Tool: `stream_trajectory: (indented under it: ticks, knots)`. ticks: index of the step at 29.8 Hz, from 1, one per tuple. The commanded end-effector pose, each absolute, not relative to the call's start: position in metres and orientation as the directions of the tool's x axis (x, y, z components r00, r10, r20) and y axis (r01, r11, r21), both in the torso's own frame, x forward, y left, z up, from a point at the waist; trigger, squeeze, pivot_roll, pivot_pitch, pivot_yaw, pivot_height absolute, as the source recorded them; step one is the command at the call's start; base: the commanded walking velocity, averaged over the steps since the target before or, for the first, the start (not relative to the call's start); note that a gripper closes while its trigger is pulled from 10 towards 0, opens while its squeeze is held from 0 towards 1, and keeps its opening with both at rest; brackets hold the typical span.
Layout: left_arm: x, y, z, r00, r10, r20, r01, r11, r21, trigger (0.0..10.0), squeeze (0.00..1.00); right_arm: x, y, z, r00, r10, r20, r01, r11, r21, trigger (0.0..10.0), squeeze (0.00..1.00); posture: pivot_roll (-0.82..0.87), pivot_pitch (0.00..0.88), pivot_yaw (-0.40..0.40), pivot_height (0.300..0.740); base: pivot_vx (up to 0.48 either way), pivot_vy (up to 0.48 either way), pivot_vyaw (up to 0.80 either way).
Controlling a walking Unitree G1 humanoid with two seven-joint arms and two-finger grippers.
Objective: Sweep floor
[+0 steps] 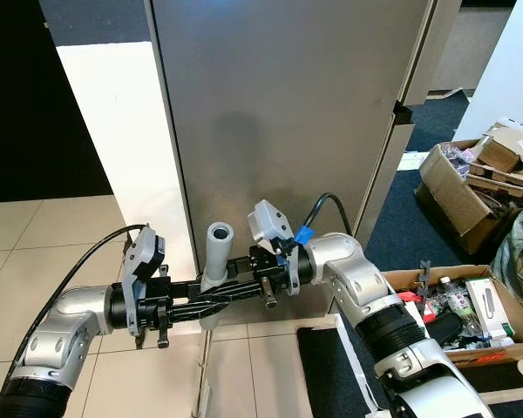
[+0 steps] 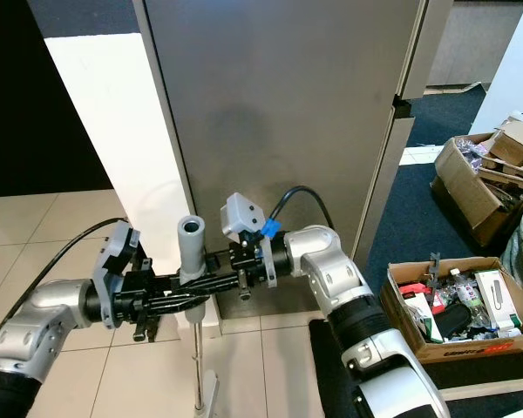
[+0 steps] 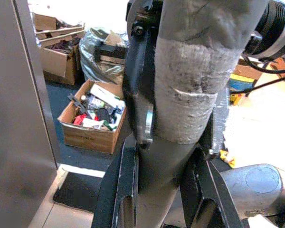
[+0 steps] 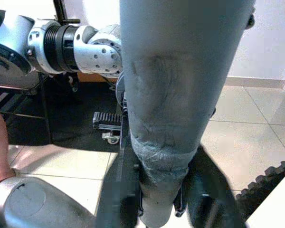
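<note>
Standing before a grey panel on pale tiled floor, dark carpet to our right, we hold the broom handle upright — long axis vertical, shaft running down between us. Left gripper and right gripper are both clamped on it from opposite sides — equally near.

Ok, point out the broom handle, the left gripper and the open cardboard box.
broom handle (image 1: 219, 246), left eye view, on the grey tube below its open top.
left gripper (image 1: 216, 301), left eye view, between the fingertips at the handle.
cardboard box (image 2: 471, 340), right eye view, on its front wall.
</note>
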State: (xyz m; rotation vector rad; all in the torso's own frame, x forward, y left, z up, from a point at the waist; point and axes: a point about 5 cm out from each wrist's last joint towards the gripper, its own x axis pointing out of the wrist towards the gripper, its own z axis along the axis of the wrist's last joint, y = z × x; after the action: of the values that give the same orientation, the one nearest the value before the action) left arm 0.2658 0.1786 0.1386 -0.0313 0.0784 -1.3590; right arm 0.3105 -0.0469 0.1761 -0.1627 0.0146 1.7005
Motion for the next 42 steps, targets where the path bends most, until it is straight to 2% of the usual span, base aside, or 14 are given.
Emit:
stream_trajectory:
  ticks: [1, 9, 12, 14, 15, 20, 21, 24, 25, 26, 27, 33, 35, 42]
  knots:
    - [0.259, 0.173, 0.135, 0.148, -0.987, -0.060, 0.984, 0.153, -0.088, 0.0, 0.00, 0.321, -0.052, 0.182, 0.012, 0.999, -0.032, -0.998, 0.010, -0.070, 10.0, 1.00, 0.04, 0.000, 0.002, 0.740, 0.000, 0.000, 0.00]
    - [0.260, 0.174, 0.134, 0.167, -0.984, -0.065, 0.981, 0.172, -0.087, 0.0, 0.00, 0.327, -0.054, 0.187, 0.104, 0.993, 0.055, -0.994, 0.106, -0.034, 10.0, 1.00, 0.04, 0.000, 0.004, 0.740, 0.000, 0.000, 0.00]
    - [0.266, 0.183, 0.125, 0.257, -0.960, -0.111, 0.962, 0.265, -0.063, 0.0, 0.00, 0.325, -0.069, 0.190, 0.183, 0.971, 0.151, -0.983, 0.182, 0.023, 10.0, 1.00, 0.03, 0.000, -0.003, 0.740, 0.000, 0.000, 0.00]
    - [0.266, 0.183, 0.125, 0.257, -0.960, -0.111, 0.962, 0.265, -0.063, 0.0, 0.00, 0.325, -0.069, 0.190, 0.183, 0.971, 0.151, -0.983, 0.182, 0.023, 10.0, 1.00, 0.03, 0.000, -0.003, 0.740, 0.000, 0.000, 0.00]
    - [0.269, 0.189, 0.119, 0.312, -0.940, -0.135, 0.946, 0.321, -0.048, 0.0, 0.00, 0.325, -0.078, 0.191, 0.218, 0.958, 0.184, -0.976, 0.214, 0.044, 10.0, 1.00, 0.03, 0.000, -0.003, 0.740, 0.000, 0.000, 0.00]
    - [0.272, 0.193, 0.116, 0.345, -0.926, -0.150, 0.934, 0.354, -0.038, 0.0, 0.00, 0.325, -0.083, 0.192, 0.236, 0.951, 0.201, -0.972, 0.230, 0.056, 10.0, 1.00, 0.03, 0.000, -0.003, 0.740, 0.000, 0.000, 0.00]
    - [0.279, 0.201, 0.109, 0.438, -0.881, -0.180, 0.896, 0.445, 0.000, 0.0, 0.00, 0.327, -0.089, 0.194, 0.269, 0.937, 0.223, -0.963, 0.260, 0.072, 10.0, 1.00, 0.03, 0.000, -0.006, 0.740, 0.000, 0.000, 0.00]
    - [0.286, 0.208, 0.103, 0.526, -0.827, -0.196, 0.847, 0.530, 0.037, 0.0, 0.00, 0.328, -0.093, 0.194, 0.299, 0.926, 0.232, -0.954, 0.287, 0.084, 10.0, 1.00, 0.03, 0.000, -0.006, 0.740, 0.000, 0.000, 0.00]
    - [0.290, 0.213, 0.097, 0.587, -0.780, -0.214, 0.806, 0.588, 0.068, 0.0, 0.00, 0.328, -0.095, 0.193, 0.319, 0.920, 0.227, -0.948, 0.306, 0.093, 10.0, 0.78, 0.02, 0.000, -0.009, 0.740, 0.000, 0.000, 0.00]
    - [0.290, 0.213, 0.097, 0.587, -0.780, -0.214, 0.806, 0.588, 0.068, 0.0, 0.00, 0.328, -0.095, 0.193, 0.319, 0.920, 0.227, -0.948, 0.306, 0.093, 10.0, 0.78, 0.02, 0.000, -0.009, 0.740, 0.000, 0.000, 0.00]
    - [0.294, 0.215, 0.092, 0.630, -0.744, -0.223, 0.773, 0.628, 0.089, 0.0, 0.00, 0.328, -0.093, 0.187, 0.348, 0.918, 0.191, -0.937, 0.334, 0.103, 10.0, 0.00, 0.02, 0.000, -0.008, 0.740, 0.000, 0.000, 0.00]
    - [0.298, 0.214, 0.089, 0.671, -0.708, -0.222, 0.738, 0.666, 0.108, 0.0, 0.00, 0.330, -0.086, 0.175, 0.408, 0.906, 0.112, -0.909, 0.391, 0.146, 10.0, 0.00, 0.01, 0.000, -0.008, 0.740, 0.000, 0.000, 0.00]
    - [0.303, 0.214, 0.089, 0.719, -0.659, -0.221, 0.694, 0.702, 0.160, 0.0, 0.00, 0.332, -0.071, 0.156, 0.491, 0.871, 0.005, -0.855, 0.481, 0.197, 10.0, 0.00, 0.01, 0.000, -0.006, 0.740, 0.000, 0.000, 0.00]
    - [0.307, 0.213, 0.090, 0.746, -0.630, -0.216, 0.666, 0.716, 0.208, 0.0, 0.00, 0.326, -0.050, 0.138, 0.526, 0.847, -0.084, -0.814, 0.529, 0.240, 10.0, 0.00, 0.01, 0.000, -0.004, 0.740, 0.000, 0.000, 0.00]
